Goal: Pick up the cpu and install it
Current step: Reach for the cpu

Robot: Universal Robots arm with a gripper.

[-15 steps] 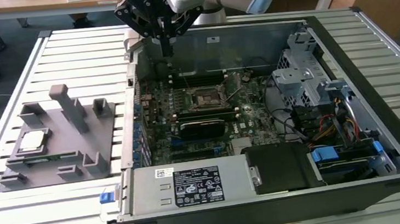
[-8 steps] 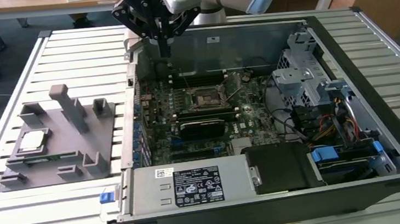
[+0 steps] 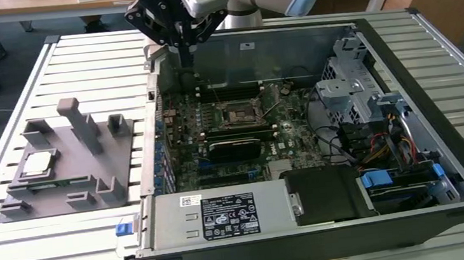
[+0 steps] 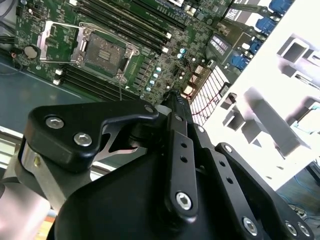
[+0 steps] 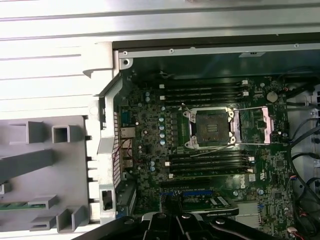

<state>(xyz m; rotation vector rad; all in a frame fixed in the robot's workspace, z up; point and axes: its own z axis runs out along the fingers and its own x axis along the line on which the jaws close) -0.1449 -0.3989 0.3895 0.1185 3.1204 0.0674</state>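
Exterior view: flat silver sq. cpu (image 3: pixel 38 163)

cpu (image 3: pixel 36 163) on holder (image 3: pixel 59 143), exterior view's left of case (image 3: pixel 312 250)

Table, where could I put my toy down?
The table has bare slats nearer the camera than the grey tray, and more behind the tray. Inside the computer case it is packed with parts.

No text can be read. A black label (image 3: pixel 230 215) and a small white sticker (image 3: pixel 189 200) are carried on the power supply (image 3: pixel 173 231), at six o'clock in the computer case (image 3: pixel 312 250); their print cannot be made out.
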